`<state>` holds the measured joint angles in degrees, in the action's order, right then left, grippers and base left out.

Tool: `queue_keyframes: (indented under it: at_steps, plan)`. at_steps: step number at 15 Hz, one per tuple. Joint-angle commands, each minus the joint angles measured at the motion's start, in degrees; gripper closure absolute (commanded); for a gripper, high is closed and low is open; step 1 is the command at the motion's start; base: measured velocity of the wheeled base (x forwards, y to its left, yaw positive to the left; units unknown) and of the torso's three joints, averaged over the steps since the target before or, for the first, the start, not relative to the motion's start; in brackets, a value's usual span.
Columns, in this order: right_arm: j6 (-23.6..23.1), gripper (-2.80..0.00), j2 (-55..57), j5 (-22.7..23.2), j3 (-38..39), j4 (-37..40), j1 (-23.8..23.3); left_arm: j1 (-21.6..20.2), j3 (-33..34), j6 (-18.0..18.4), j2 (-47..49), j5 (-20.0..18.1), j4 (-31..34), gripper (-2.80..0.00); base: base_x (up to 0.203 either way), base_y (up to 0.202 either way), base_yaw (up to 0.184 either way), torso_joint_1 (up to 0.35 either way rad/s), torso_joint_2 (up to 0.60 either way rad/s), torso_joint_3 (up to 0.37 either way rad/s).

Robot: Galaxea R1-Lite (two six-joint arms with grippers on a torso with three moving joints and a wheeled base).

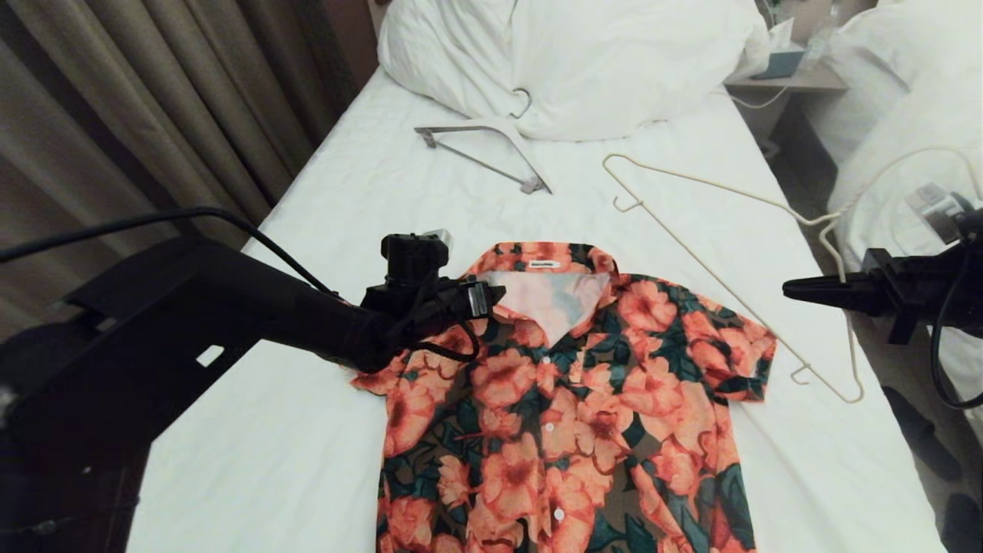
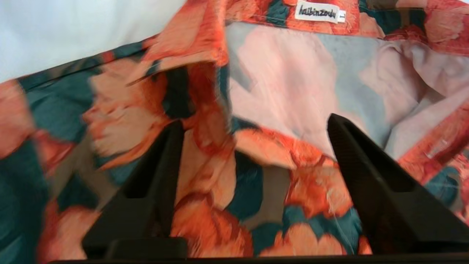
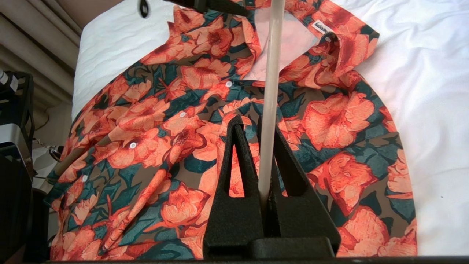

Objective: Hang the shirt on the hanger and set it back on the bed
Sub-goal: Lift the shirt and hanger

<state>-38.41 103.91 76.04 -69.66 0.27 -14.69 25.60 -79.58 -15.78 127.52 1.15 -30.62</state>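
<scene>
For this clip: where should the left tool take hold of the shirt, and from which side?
Probably the collar edge on the robot's left of the shirt, from above: it stands slightly raised beside the open neckline, while the rest lies flat. The left tool hovers there, open.

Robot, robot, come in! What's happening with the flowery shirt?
Left gripper open over shirt collar. Right gripper shut on thin hanger. Shirt flat on bed, not hung. Nothing blocking.

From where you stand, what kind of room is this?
Probably a hotel bedroom: a single bed with big white pillows, a second bed alongside, and heavy curtains.
</scene>
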Motion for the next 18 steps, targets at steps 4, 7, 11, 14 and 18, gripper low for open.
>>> queue_keyframes:
  at_steps: [4, 7, 11, 14, 18]
  plan:
    - [-0.35, 0.0, -0.29, 0.43, 0.31, 0.0, 0.01, -0.03, -5.79, -0.14, 4.99, 2.52, -0.23, -2.8, 0.0, 0.0, 0.0, 0.0, 0.0, 0.0]
    - [-0.35, 0.0, -0.29, 0.51, 0.4, 0.0, 0.49, 0.06, -7.26, -0.22, 6.51, 2.72, -0.31, -2.8, 0.0, 0.0, 0.0, 0.0, 0.0, 0.0]
    - [-0.26, 0.0, -0.47, 0.51, 0.49, 0.08, 1.15, -0.02, -9.41, -0.04, 7.31, 3.82, -0.3, 0.0, 0.0, 0.0, 0.0, 0.0, 0.0, 0.0]
    - [-0.26, 0.0, 0.06, 0.42, 0.58, 0.35, 2.82, -0.02, -10.95, 0.05, 7.39, 3.78, -0.23, 0.0, 0.0, 0.0, 0.0, 0.0, 0.0, 0.0]
    - [-0.11, 0.0, 1.0, 0.33, 0.58, 0.17, 4.97, -0.38, -10.95, 0.04, 6.95, 3.86, -0.14, 0.0, 0.0, 0.0, 0.0, 0.0, 0.0, 0.0]
